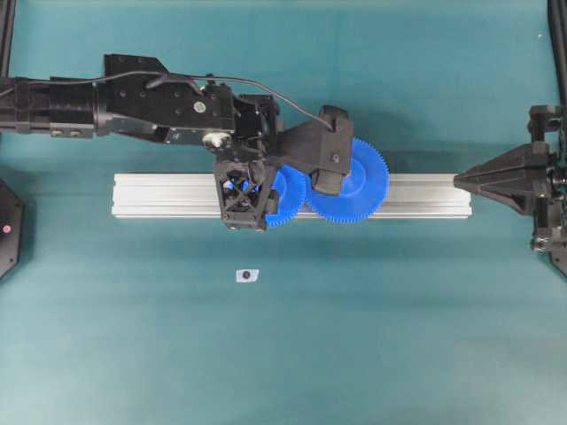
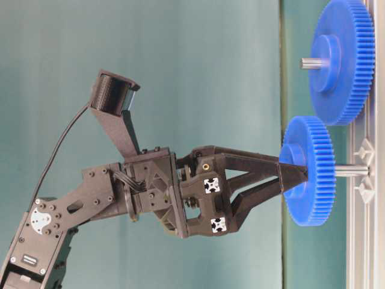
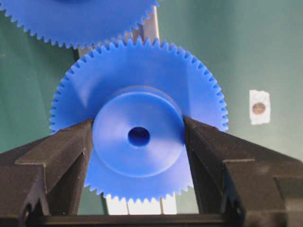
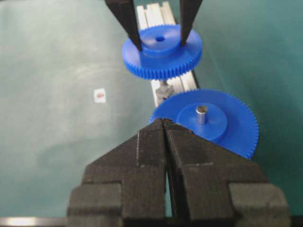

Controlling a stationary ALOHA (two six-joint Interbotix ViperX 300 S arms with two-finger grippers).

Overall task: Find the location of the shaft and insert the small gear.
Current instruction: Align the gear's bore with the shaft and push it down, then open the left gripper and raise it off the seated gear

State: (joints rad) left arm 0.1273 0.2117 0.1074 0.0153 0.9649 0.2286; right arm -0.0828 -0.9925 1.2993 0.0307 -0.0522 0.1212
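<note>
My left gripper (image 1: 252, 190) points straight down over the rail and is shut on the raised hub of the small gear (image 1: 288, 199). In the left wrist view my fingers (image 3: 71, 146) press both sides of the hub of this gear (image 3: 138, 137); its centre hole looks dark and empty. In the table-level view the gear (image 2: 308, 171) sits at the tip of the silvery shaft (image 2: 352, 171), which stands up from the rail. I cannot tell whether the tip is inside the hole. The right wrist view shows the shaft (image 4: 164, 90) under the gear (image 4: 161, 52). My right gripper (image 1: 459, 181) is shut and empty.
A larger blue gear (image 1: 354, 186) with a grey pin (image 4: 202, 114) sits on the aluminium rail (image 1: 159, 195), right beside the small gear. A small white tag with a dark dot (image 1: 246, 275) lies on the green table in front of the rail.
</note>
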